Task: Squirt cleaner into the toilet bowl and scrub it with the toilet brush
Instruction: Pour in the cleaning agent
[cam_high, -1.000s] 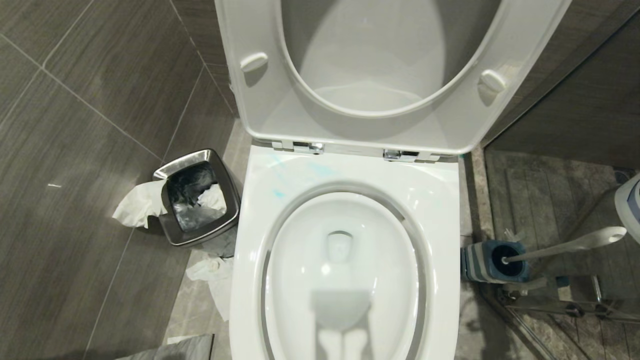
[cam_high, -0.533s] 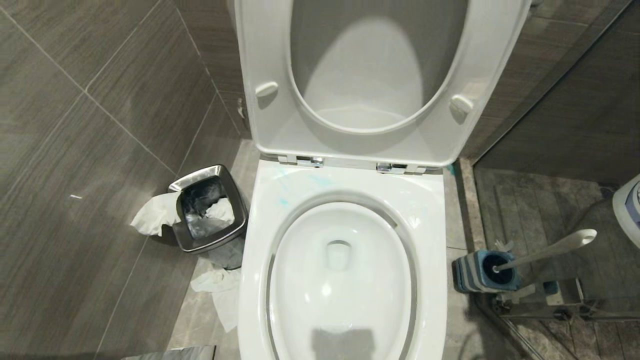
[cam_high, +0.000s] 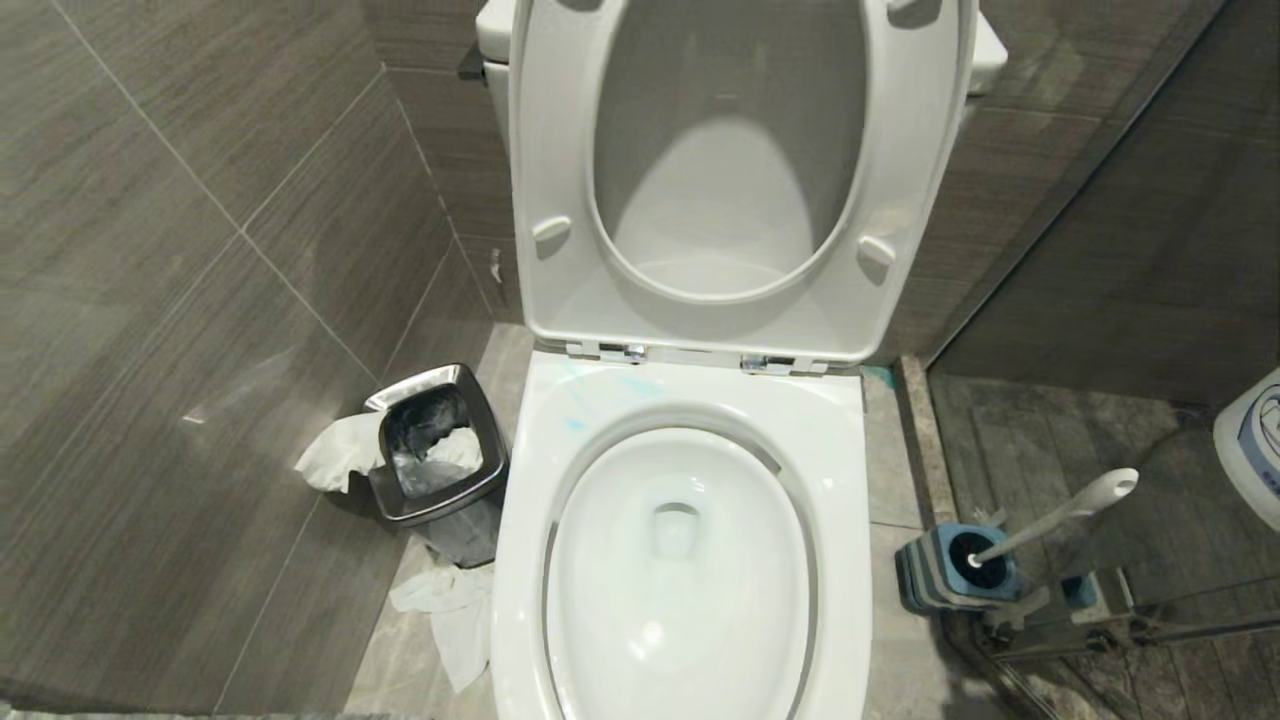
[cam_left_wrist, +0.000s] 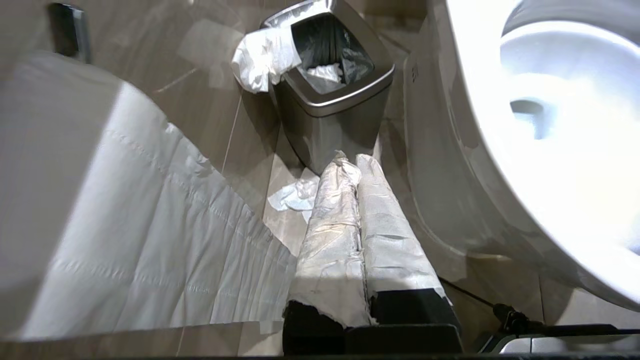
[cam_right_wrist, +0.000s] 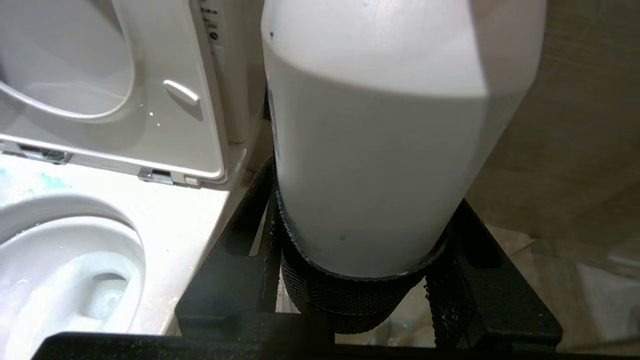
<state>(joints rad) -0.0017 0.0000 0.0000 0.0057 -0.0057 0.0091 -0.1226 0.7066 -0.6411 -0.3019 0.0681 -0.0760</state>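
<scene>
Your right pincer (cam_right_wrist: 360, 280) clamps a white bottle (cam_right_wrist: 380, 140), its top cropped out; your left pincer (cam_left_wrist: 357, 165) is shut, empty, low beside the toilet bowl (cam_high: 680, 590). Teal cleaner (cam_high: 575, 424) smears the bowl's back rim. Right of it, the toilet brush (cam_high: 1050, 520) stands head-down in its striped holder (cam_high: 925, 575), handle leaning up-right, bristles mostly hidden.

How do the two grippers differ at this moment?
The left gripper is shut and empty, its wrapped fingers pressed together; the right gripper is clamped around a white bottle. The left one points at the floor near the steel bin; the right one sits beside the toilet bowl. Neither touches the toilet brush.
</scene>
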